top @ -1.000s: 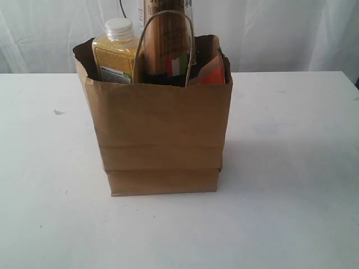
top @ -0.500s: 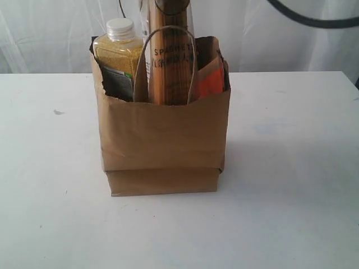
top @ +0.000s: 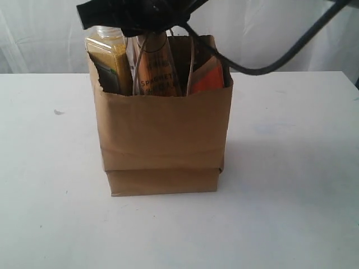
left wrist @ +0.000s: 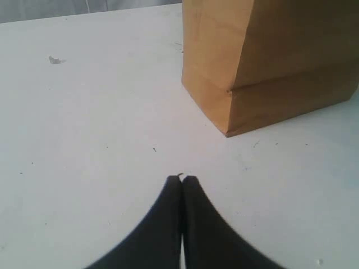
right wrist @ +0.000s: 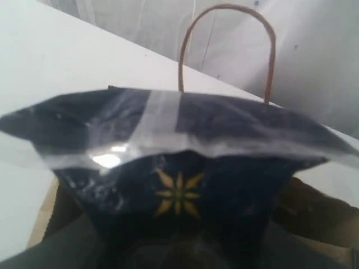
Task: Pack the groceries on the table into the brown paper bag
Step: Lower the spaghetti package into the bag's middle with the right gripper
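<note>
One creased brown paper bag (top: 162,134), right end effector (top: 150,22) gripping blue-ended spaghetti pack (top: 157,73), left end effector (left wrist: 182,180) closed

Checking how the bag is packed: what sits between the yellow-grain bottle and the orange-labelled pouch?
The spaghetti pack stands between them inside the brown paper bag, as the exterior view shows.

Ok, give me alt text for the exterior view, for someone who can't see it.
A brown paper bag stands on a white table, holding a bottle of yellow grains, a spaghetti pack and an orange-labelled pouch. The dark right gripper grips the pack's top from above.
</note>
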### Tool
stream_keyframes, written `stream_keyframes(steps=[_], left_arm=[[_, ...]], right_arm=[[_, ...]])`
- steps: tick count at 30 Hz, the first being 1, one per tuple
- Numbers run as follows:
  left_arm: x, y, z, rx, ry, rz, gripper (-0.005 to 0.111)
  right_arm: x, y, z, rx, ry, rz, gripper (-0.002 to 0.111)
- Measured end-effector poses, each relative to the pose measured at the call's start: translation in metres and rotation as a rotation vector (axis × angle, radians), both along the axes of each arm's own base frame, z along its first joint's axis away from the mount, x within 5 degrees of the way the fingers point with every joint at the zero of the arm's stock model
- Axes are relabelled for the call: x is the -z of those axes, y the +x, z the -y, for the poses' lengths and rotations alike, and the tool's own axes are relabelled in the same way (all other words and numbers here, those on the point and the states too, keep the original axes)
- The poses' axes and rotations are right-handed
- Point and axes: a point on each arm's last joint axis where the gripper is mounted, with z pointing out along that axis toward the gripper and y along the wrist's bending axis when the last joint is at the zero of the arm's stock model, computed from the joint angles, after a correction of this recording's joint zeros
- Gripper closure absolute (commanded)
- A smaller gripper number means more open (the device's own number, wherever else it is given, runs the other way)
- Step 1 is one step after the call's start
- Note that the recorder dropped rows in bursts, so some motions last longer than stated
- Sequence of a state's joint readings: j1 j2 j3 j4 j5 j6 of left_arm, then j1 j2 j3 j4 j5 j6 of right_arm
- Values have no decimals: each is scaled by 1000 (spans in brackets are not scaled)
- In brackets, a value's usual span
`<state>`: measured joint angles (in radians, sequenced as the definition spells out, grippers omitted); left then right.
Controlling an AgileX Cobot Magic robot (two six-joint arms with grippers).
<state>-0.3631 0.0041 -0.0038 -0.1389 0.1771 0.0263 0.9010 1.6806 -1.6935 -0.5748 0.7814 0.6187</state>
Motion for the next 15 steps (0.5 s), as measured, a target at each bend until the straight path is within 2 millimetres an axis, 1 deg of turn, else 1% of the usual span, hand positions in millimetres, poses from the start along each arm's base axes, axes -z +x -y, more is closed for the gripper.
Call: stream_keyframes(steps=[5, 10, 15], left_arm=[[0, 0, 0, 0, 0, 0, 107], [0, 0, 0, 0, 0, 0, 107], [0, 0, 0, 0, 0, 0, 107]], right_arm=[[8, 2, -3, 5, -16, -24, 108], [14, 1, 1, 36, -52, -68, 108], [26, 1, 2, 55, -100, -112, 108]])
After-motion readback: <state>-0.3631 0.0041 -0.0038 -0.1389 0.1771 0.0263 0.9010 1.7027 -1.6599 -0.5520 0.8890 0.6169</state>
